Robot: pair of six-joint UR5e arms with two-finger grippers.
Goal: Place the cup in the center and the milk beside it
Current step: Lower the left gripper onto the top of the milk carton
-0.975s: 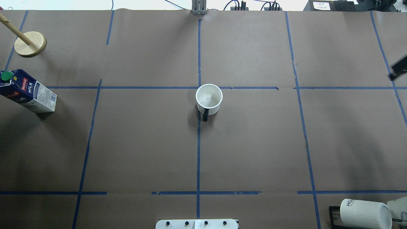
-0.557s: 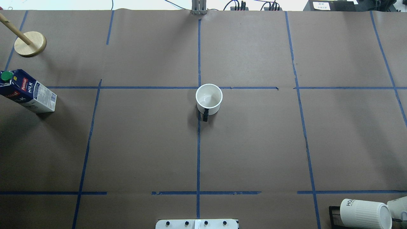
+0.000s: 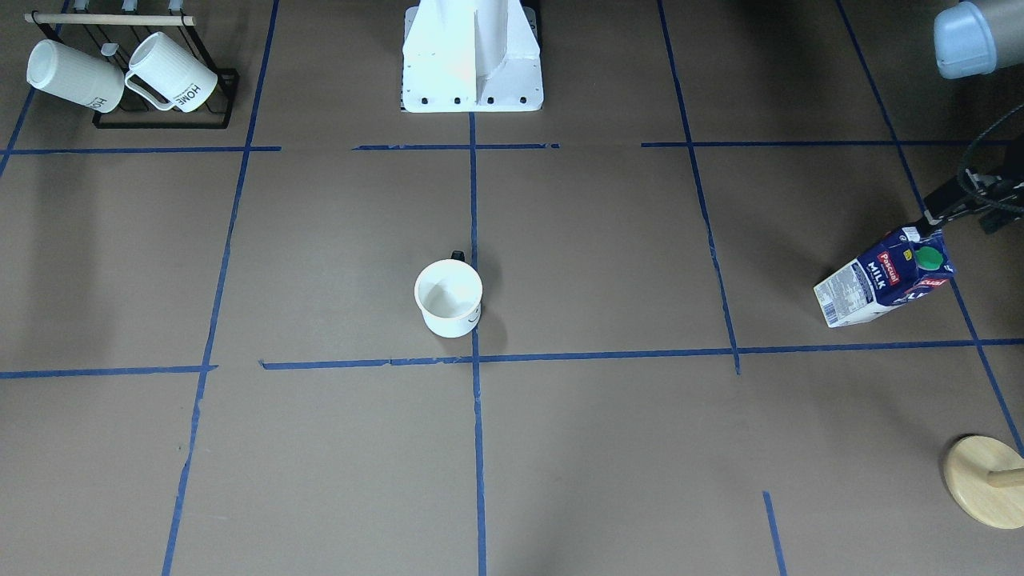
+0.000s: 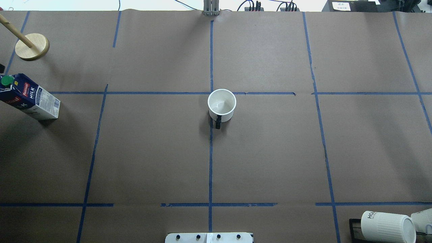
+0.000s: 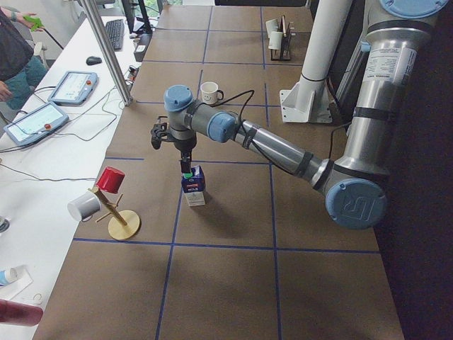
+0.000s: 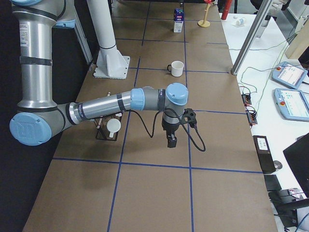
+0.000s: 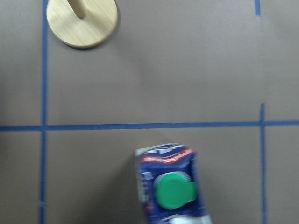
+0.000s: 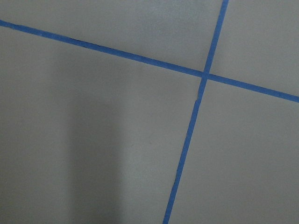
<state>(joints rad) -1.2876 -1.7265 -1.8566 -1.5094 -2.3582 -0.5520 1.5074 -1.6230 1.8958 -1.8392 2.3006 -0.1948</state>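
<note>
**Mug at the middle cross, milk carton far off at the left end**

A brown worktop (image 4: 152, 152) marked with blue tape lines is shown from several sides. A white mug (image 4: 221, 103) is seen upright and open-topped just beside the centre (image 3: 475, 360), where the middle tape lines cross. It is set on the robot's side of the crosswise line, astride the lengthwise line, and its dark handle is turned toward the robot.

The milk carton (image 4: 30, 98) is seen upright at the robot's left end of the worktop, well apart from the mug, with its green cap on top. A wooden stand (image 4: 32, 46) with a round base is placed near the carton, farther from the robot.

The left pincer (image 5: 186, 164) is held pointing down just above the carton's cap. Whether the cap is touched cannot be told, but the pincer is wide open. In the left wrist view the carton top is blurred at the lower edge.

The right pincer (image 6: 171, 141) is hung over the worktop on the robot's right, near a black rack (image 3: 164, 120) on which two ribbed mugs are hung. Its state cannot be told.
</note>
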